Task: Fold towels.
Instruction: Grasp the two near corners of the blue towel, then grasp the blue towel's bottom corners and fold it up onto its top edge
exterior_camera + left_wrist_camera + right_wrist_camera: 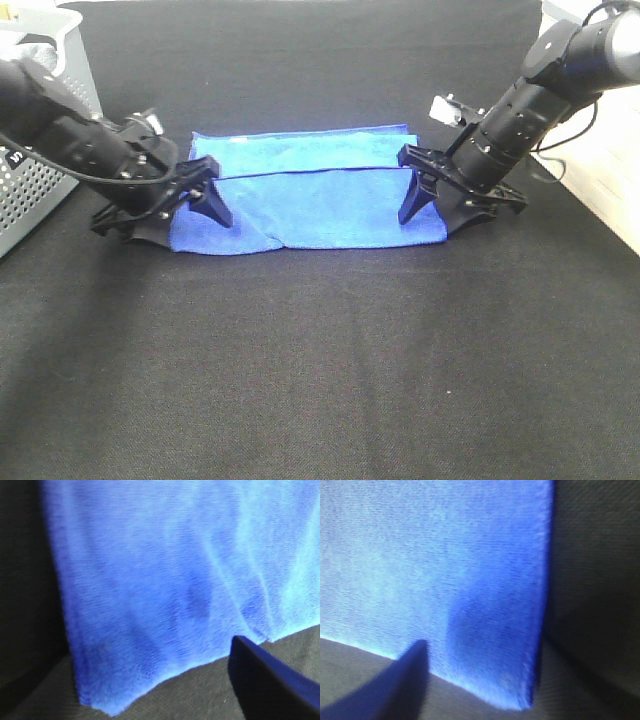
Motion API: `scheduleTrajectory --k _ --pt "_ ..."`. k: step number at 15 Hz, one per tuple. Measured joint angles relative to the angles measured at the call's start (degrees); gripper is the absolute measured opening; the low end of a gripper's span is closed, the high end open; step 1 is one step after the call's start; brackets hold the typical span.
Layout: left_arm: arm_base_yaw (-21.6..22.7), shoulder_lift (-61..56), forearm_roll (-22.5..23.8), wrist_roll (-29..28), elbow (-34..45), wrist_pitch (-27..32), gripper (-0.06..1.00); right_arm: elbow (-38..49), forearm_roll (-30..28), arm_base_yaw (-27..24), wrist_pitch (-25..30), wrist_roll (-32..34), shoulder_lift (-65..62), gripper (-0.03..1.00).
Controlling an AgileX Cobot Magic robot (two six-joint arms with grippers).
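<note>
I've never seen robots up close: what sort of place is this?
Probably a robotics lab bench, not a laundry: two robot arms work over a table covered in black cloth, with one blue towel on it and a grey perforated basket at its edge.

Black table (320, 380); blue towel (310, 205), grey basket (35, 190) on it.

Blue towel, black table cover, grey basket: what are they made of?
Towel: probably microfiber or a similar short-pile cloth, matte. The wrist views show a fine fuzzy nap and a stitched edge.
Table cover: black fabric, woven or felt-like, matte. It has a fine grain and no glare.
Basket: likely rigid moulded plastic, smooth grey. Its wall has a regular perforated grid.
</note>
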Motion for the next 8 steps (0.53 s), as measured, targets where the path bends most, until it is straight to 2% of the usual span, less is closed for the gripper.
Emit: scheduleTrajectory --k 1,2,3,4,5,8 --pt "-0.5 0.1 0.0 -0.7 0.0 -0.6 0.64 0.0 0.6 0.0 -0.2 -0.1 0.3 0.4" --pt "-0.6 0.3 0.1 -1.9 0.0 -0.9 0.51 0.0 0.7 0.0 -0.7 0.0 0.6 0.28" --pt "-0.6 1.0 1.1 -3.7 0.1 -0.7 0.31 0.0 0.7 0.0 -1.3 0.5 0.7 0.13" --pt "-0.6 1.1 2.3 -4.1 0.1 -0.3 0.06 0.0 0.6 0.0 -1.5 1.5 0.7 0.0" --pt "-0.6 1.1 3.6 -4.4 0.1 0.7 0.02 0.0 0.5 0.0 -1.3 2.1 0.7 0.0" --pt "-0.6 -0.4 11.3 -6.8 0.1 6.6 0.02 3.5 0.5 0.0 -0.6 2.1 -1.8 0.0"
